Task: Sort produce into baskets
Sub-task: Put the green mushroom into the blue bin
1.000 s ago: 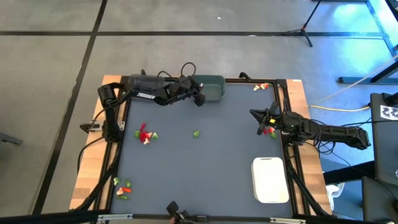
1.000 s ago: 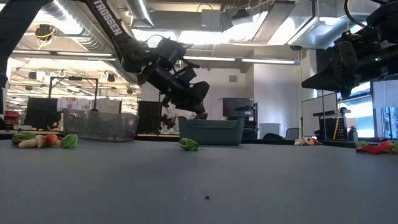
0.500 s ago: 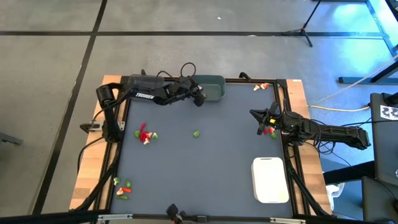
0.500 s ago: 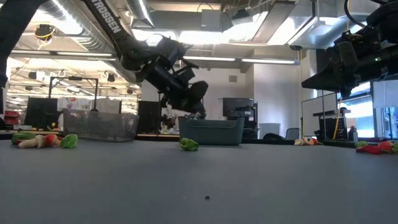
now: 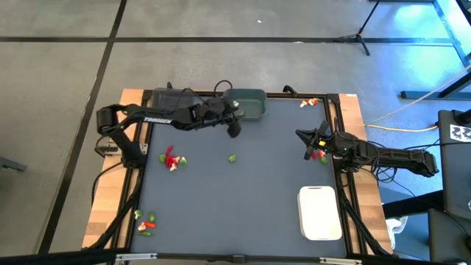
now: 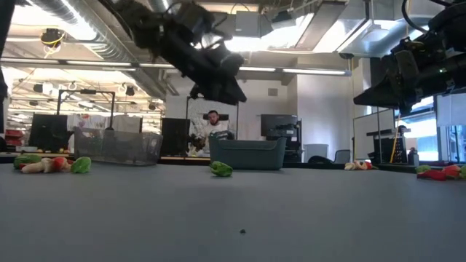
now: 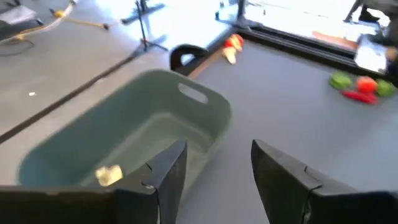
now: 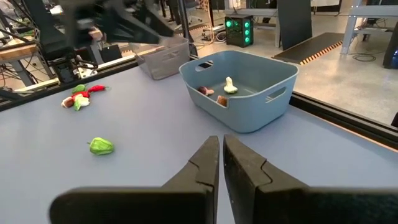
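My left claw [image 5: 234, 131] hangs open and empty beside the grey-teal bin [image 5: 246, 105]; my right claw [image 5: 310, 144] waits pinched shut; I should drop squarely over the lone green piece [image 5: 232, 157] mid-worktop [image 5: 257, 199].

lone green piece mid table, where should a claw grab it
Pinch the lone green piece across its rounded middle, coming straight down. It lies alone on the table, clear all round. The open left claw is nearest.

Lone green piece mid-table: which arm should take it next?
Left, probably. Its tool is open, empty and hangs just off the teal bin, nearer the green piece. The right tool is shut at the table's right edge.
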